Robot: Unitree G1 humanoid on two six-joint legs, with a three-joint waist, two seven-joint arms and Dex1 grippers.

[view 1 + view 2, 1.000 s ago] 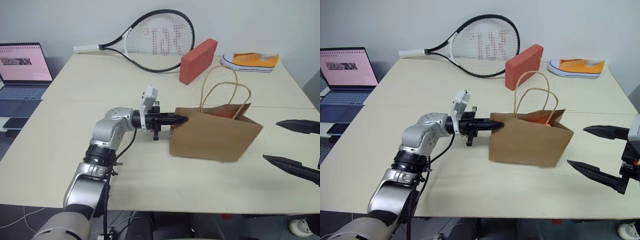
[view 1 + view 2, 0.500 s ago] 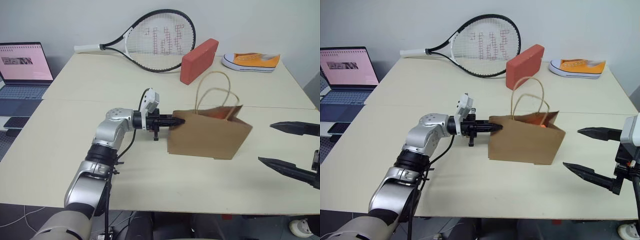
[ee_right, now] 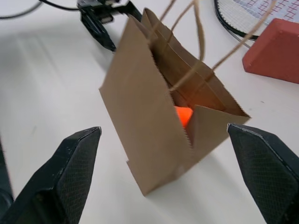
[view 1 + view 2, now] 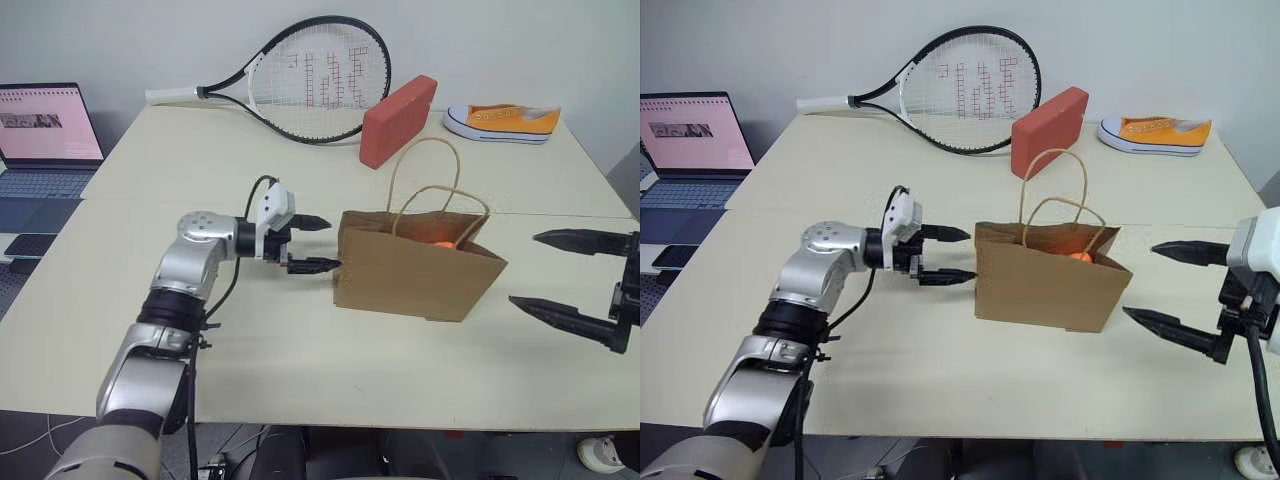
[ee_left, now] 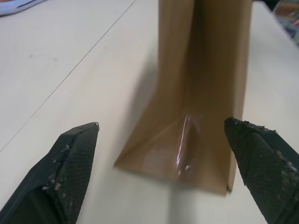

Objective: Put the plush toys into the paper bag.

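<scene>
Now let go of the paper bag [image 4: 415,278] at frame centre, left gripper [image 4: 313,244] spread empty beside it, right gripper [image 4: 565,275] open lower right, orange toy [image 4: 441,240] inside; a stray nudge risks toppling it.

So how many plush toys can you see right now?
1. An orange plush toy shows inside the open paper bag standing mid-table. A second could be hidden deeper in the bag; none lies on the table.
</scene>
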